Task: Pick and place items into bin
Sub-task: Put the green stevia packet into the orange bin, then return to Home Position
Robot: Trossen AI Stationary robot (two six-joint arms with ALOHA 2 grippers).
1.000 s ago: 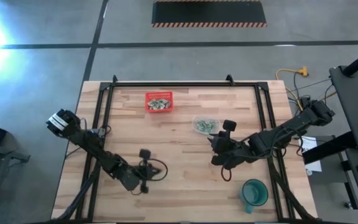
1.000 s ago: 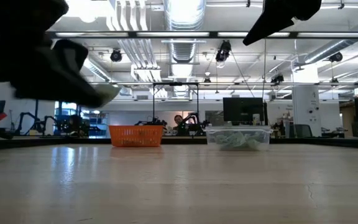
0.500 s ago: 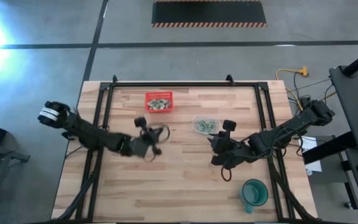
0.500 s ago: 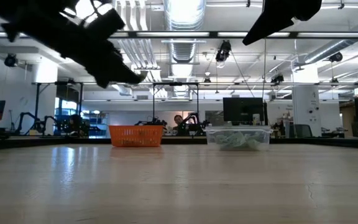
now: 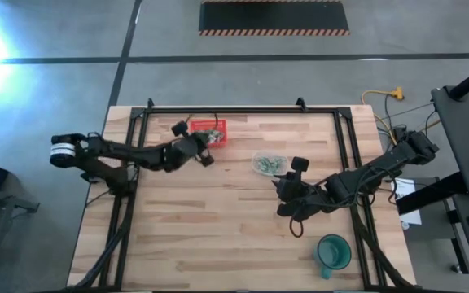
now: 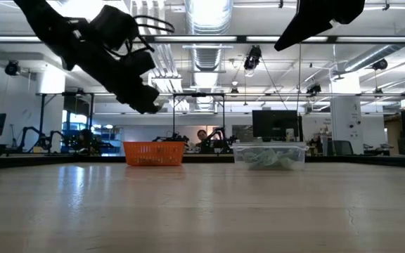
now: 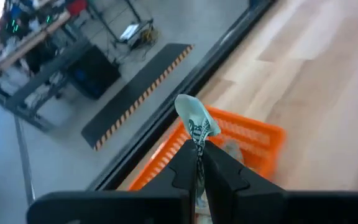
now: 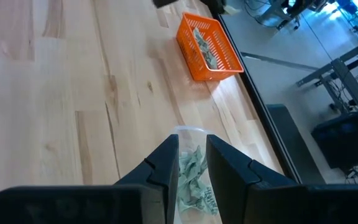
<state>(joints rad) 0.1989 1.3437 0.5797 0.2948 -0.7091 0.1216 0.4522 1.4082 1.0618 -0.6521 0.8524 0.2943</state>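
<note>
My left gripper point(image 5: 205, 151) hovers at the near left side of the orange-red basket point(image 5: 208, 133), shut on one pale green wrapped piece point(image 7: 193, 119). In the low view it hangs well above the table point(image 6: 151, 104), over the basket point(image 6: 153, 152). More green pieces lie inside the basket point(image 8: 205, 48). A clear tub point(image 5: 269, 163) holds the other green pieces point(image 8: 192, 171) and stands on the table right of the basket. My right gripper point(image 5: 287, 194) waits near the tub's near side, open, with the tub showing between its fingers point(image 8: 191, 163). My left gripper pinches the green piece between its two fingertips point(image 7: 211, 163), holding it by its lower end point(image 7: 197, 142). The crinkled upper end point(image 7: 188, 107) sticks out past the fingertips. The piece is lifted clear of the table.
A green mug point(image 5: 332, 251) stands near the table's near right corner. A black frame rail point(image 5: 234, 111) runs along the far edge, just behind the basket. Bare wood point(image 5: 218, 228) fills the middle and near part of the table.
My left arm has swung from the near left part of the table toward the far edge, up to the basket, staying shut on the green piece and high above the table. My right arm has kept still.
</note>
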